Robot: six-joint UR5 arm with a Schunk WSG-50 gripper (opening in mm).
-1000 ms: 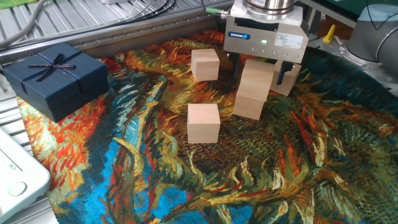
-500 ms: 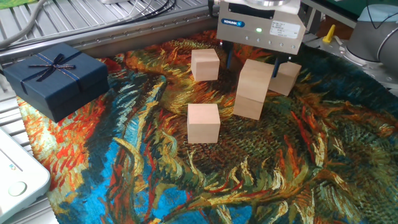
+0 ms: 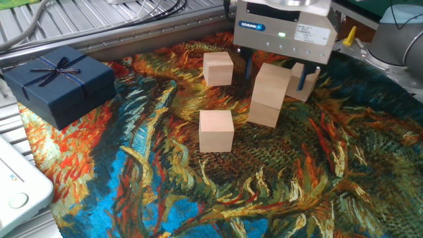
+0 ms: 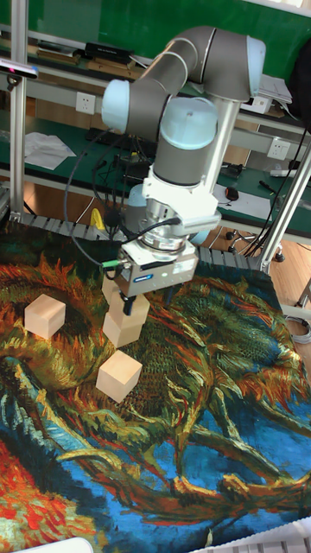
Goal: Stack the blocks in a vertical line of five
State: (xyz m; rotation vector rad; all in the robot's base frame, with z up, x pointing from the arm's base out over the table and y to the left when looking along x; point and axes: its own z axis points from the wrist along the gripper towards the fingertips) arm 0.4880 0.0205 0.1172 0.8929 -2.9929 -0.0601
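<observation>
Two pale wooden blocks form a short stack: the upper block (image 3: 272,82) (image 4: 123,304) rests slightly askew on the lower block (image 3: 264,114) (image 4: 123,331). My gripper (image 3: 275,78) (image 4: 145,300) hangs just over the stack, open, a finger on each side of the upper block's top and not touching it. A third block (image 3: 218,68) (image 4: 45,315) lies to the left. A fourth block (image 3: 216,130) (image 4: 119,375) lies in front of the stack. A fifth block (image 3: 307,84) sits behind the right finger, partly hidden.
A dark navy gift box (image 3: 58,82) with a ribbon bow stands at the left on the painted cloth (image 3: 277,178). A white device (image 3: 16,188) sits at the lower left corner. Metal rails (image 3: 99,26) run along the table's far edge.
My gripper has risen from around the upper block of the stack and its fingers now stand higher. The upper block stays on the lower one. No other block moved.
</observation>
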